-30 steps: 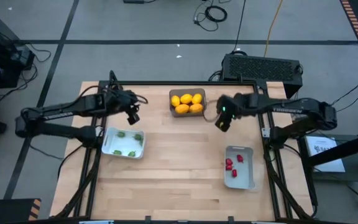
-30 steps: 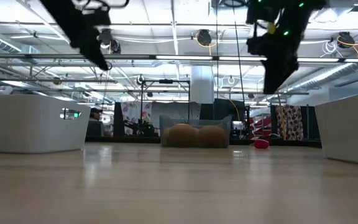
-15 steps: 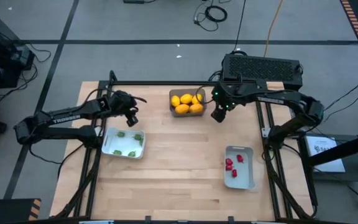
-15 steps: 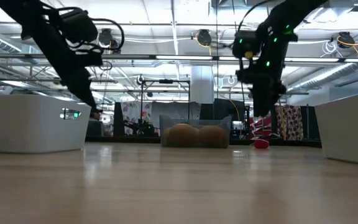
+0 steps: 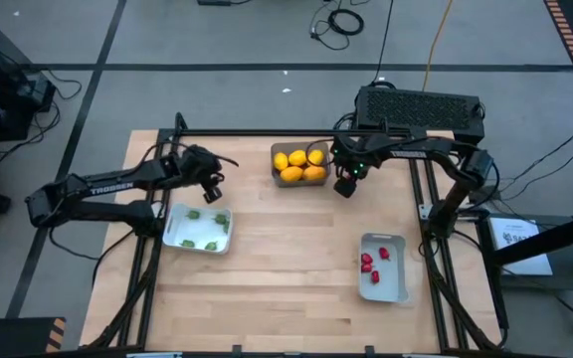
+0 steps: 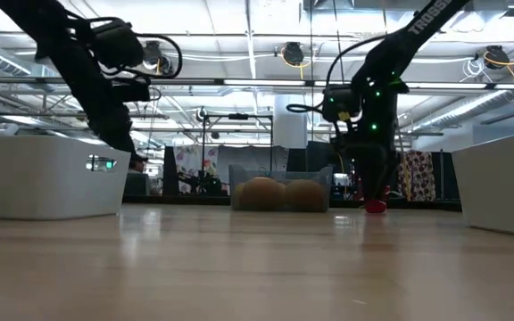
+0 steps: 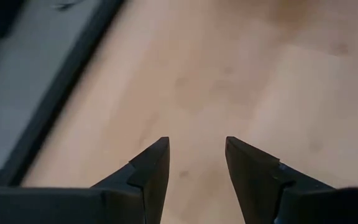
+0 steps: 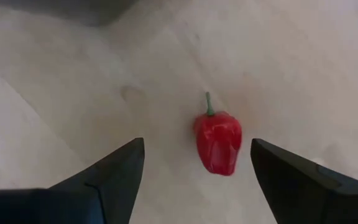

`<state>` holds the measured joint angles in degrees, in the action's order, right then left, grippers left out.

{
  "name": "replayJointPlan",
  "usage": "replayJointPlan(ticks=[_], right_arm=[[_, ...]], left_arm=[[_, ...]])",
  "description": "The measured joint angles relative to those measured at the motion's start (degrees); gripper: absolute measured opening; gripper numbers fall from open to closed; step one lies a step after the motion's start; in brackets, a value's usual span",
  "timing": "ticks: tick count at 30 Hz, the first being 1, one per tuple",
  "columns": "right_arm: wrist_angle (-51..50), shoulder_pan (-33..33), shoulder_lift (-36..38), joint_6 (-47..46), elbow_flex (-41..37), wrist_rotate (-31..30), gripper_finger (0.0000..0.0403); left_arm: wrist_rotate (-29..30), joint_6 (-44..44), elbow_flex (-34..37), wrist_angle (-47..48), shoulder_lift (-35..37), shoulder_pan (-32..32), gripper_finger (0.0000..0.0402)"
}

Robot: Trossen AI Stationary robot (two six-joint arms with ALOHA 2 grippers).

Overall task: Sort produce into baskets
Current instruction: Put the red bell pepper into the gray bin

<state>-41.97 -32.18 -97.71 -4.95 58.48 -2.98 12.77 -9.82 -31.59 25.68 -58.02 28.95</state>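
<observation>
right end effector wide open, empty | red pepper between fingers; hidden in high view

Light wood table sits on a grey concrete floor with dark seams, cables lying around. Beyond the table's far edge there's an industrial ceiling with pipes and strip lights.

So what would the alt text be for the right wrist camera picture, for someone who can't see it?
A small red pepper with a green stem lies on the pale wooden table, between the two open dark fingers of the right gripper, which touch nothing.
</observation>
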Motion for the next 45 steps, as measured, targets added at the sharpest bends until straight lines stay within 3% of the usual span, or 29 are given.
replayJointPlan(ticks=[2,18,25,36,40,45], right_arm=[[0.53,-0.14,-0.07,0.07,0.00,-0.05,0.0286],[13.56,-1.88,0.48,-0.86,-9.78,0.46,0.0272],[13.30,-1.77,1.16,-0.35,-9.97,0.51,0.0199],[5.61,-1.45,12.14,-0.10,-10.25,-0.65,0.0058],[3.59,0.35,19.23,-0.63,-10.24,-0.38,0.0035],[-2.40,4.19,28.44,-5.61,-10.23,2.53,0.0035]], left_arm=[[-2.91,-1.01,0.00,-0.16,-1.16,-0.09,0.0164],[-3.32,0.45,0.00,-4.69,-2.29,-0.09,0.0164],[-4.10,0.44,0.00,-8.08,-1.86,-0.09,0.0164],[-21.12,6.80,-0.61,-11.28,9.97,-0.09,0.0164],[-23.39,13.51,-0.61,-11.32,16.41,-1.14,0.0164],[-26.48,18.77,-0.61,-11.83,22.16,-6.42,0.0164]])
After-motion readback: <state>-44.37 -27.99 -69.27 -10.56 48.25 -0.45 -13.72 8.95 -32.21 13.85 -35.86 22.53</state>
